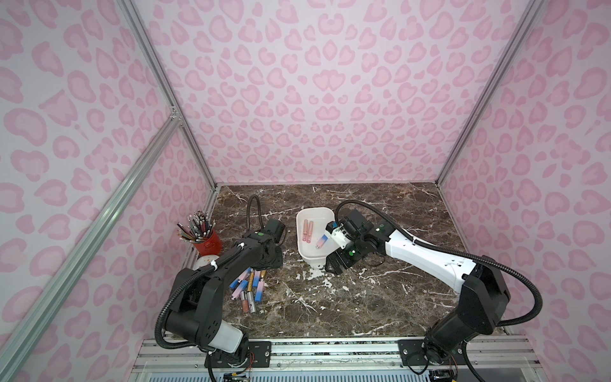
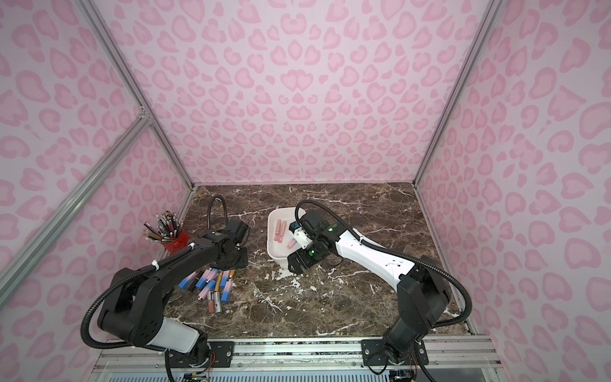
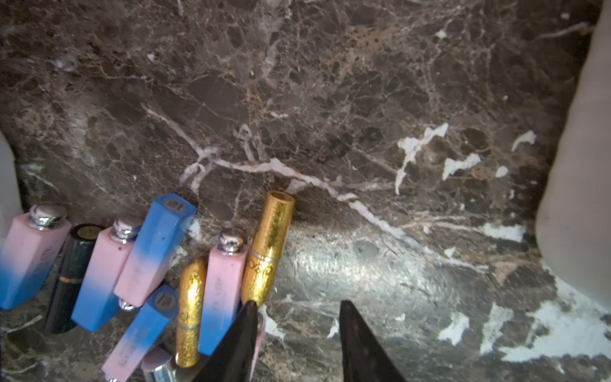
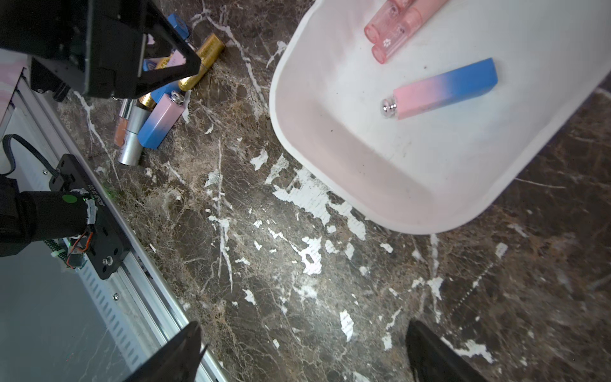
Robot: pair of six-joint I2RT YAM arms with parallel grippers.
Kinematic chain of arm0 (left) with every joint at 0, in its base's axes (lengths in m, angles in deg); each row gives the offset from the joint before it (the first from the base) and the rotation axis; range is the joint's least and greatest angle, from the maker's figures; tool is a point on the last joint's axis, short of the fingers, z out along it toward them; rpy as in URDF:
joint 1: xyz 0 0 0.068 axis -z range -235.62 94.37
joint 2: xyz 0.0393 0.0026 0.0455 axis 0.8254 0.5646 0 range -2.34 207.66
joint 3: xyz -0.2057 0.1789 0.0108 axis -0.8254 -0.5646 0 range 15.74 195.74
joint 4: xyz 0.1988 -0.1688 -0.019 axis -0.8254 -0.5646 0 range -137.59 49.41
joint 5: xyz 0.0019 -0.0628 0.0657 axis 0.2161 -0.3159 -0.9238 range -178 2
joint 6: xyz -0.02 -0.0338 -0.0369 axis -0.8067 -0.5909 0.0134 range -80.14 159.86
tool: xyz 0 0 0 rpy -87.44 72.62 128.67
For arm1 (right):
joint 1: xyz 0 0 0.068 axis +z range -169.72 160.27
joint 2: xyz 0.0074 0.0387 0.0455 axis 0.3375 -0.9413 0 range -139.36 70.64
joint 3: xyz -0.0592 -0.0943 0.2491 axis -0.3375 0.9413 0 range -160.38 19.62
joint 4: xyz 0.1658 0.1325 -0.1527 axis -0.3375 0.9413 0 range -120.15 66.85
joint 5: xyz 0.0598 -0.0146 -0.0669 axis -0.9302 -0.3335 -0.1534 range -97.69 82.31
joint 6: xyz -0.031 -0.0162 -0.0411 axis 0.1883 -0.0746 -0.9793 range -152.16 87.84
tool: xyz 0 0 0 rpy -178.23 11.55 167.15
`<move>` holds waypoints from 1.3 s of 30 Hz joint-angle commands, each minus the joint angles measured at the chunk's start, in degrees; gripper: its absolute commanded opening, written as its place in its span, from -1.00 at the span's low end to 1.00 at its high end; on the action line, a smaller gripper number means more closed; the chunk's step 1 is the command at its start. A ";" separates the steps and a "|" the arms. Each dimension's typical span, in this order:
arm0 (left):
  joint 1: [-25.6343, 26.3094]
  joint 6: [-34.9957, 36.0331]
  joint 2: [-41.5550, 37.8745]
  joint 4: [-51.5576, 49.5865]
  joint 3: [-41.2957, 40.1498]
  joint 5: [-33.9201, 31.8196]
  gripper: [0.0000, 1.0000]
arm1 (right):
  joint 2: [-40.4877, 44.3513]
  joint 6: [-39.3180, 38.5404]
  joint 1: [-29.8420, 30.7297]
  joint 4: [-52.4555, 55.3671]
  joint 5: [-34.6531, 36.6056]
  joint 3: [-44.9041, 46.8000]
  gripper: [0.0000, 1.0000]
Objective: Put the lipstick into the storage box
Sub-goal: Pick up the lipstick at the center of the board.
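Pink-to-blue: finding lipstick flat in storage box, blue end toward 1 o'clock; holding right claw wide, left claw partly spread, both empty; losing box's 3 o'clock rim behind right arm.

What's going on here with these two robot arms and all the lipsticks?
The robot is sorting lipsticks into the white box. It holds three lipsticks already. The left gripper hangs open over the pile left on the table; the right gripper is open and empty beside the box.
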State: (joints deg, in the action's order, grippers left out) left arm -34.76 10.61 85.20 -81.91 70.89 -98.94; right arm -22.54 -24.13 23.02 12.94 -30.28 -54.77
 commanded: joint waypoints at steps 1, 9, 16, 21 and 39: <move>-0.55 1.50 1.62 3.17 0.13 -0.17 -0.13 | 0.02 1.32 0.32 -1.61 0.08 0.18 0.98; -1.09 3.02 4.33 4.35 0.12 0.33 -0.15 | 1.30 3.41 0.59 -2.21 1.50 1.39 0.98; -1.40 3.85 6.15 4.82 -0.35 0.39 -0.16 | 1.57 4.62 1.02 -2.41 1.58 2.01 0.98; -1.66 3.77 6.91 5.37 -0.66 0.91 -0.17 | 1.22 4.67 1.12 -1.98 1.50 1.73 0.98; -1.77 1.59 8.68 5.59 -0.62 4.15 -0.68 | -0.21 -0.24 4.11 -0.02 4.25 -2.23 0.98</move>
State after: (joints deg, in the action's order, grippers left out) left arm -36.49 13.25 93.22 -76.49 70.02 -96.43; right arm -22.17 -22.38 26.29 12.48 -28.16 -56.45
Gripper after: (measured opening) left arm 0.181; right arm 0.991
